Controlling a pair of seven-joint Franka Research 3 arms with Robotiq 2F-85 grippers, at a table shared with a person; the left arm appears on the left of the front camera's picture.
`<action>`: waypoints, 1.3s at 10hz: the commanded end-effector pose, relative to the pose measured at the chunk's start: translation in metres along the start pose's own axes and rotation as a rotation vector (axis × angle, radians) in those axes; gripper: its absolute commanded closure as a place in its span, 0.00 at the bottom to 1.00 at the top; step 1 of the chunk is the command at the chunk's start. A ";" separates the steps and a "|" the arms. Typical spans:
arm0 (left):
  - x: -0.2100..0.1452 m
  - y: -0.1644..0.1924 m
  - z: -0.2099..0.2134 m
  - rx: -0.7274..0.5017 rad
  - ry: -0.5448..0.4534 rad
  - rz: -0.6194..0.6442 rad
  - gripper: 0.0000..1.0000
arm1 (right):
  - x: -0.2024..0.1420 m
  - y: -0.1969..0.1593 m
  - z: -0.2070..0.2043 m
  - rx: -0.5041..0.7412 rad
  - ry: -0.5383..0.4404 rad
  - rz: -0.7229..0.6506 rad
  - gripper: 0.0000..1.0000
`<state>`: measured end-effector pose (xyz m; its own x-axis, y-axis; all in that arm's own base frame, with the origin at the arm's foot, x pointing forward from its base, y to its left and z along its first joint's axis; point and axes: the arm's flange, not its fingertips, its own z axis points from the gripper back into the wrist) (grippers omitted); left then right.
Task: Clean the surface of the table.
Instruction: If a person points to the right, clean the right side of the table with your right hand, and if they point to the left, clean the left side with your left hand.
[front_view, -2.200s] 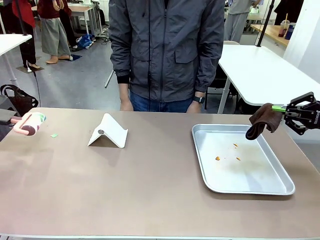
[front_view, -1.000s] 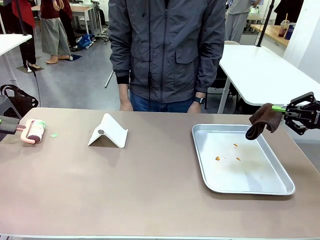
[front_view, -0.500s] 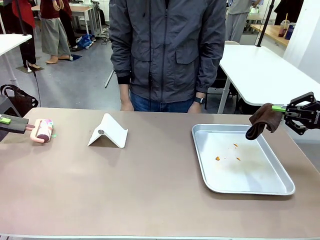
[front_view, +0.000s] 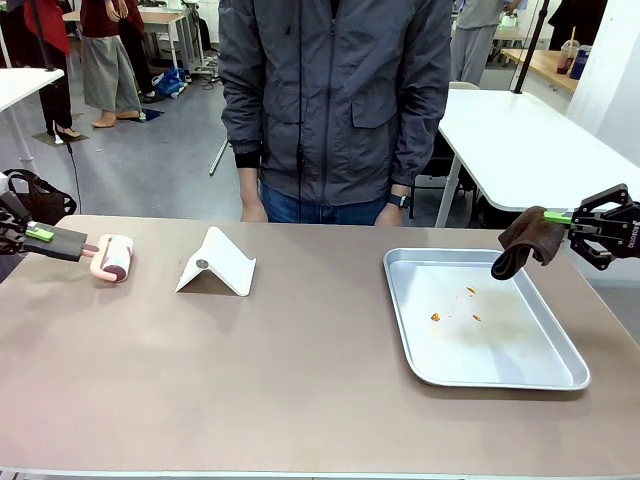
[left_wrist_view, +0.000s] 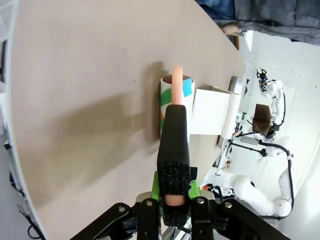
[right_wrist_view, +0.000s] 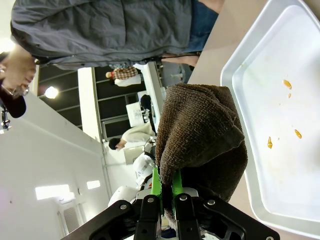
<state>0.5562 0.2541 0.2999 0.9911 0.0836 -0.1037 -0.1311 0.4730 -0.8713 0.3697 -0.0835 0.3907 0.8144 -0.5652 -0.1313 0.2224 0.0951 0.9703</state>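
Count: one table (front_view: 300, 390), two grippers, one lint roller (front_view: 112, 257), one white stand (front_view: 218, 262), one metal tray (front_view: 505, 345), one brown cloth (front_view: 522, 240), one person (front_view: 335, 100).
Table: brownish top spanning the whole front view, the person standing at its far edge.
Tray: lies flat on the table's right half and holds three small orange crumbs (front_view: 436, 317) near its middle; the rest of it is bare.
Left gripper (front_view: 40, 234): fingers clamped tight on the roller's black handle, the drum touching the table top at the far left, just beside the stand.
Right gripper (front_view: 560, 217): fingers pinched on the cloth, which hangs bunched above the tray's far right corner, clear of it.
Stand: folded, tent-like, on the table left of centre, well apart from the tray.
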 end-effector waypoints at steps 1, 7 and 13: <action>0.005 -0.005 -0.010 0.017 0.013 0.004 0.78 | -0.002 0.004 0.000 0.007 0.004 0.008 1.00; -0.052 -0.070 0.035 -0.223 -0.127 -0.249 0.78 | -0.002 0.004 0.000 0.007 0.004 0.008 1.00; -0.202 -0.056 0.077 -0.375 0.146 -0.213 0.78 | -0.002 0.004 0.000 0.007 0.004 0.008 1.00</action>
<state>0.3700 0.2702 0.4045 0.9939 -0.0822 0.0732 0.0825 0.1161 -0.9898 0.3699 -0.0834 0.3908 0.8147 -0.5649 -0.1310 0.2221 0.0954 0.9703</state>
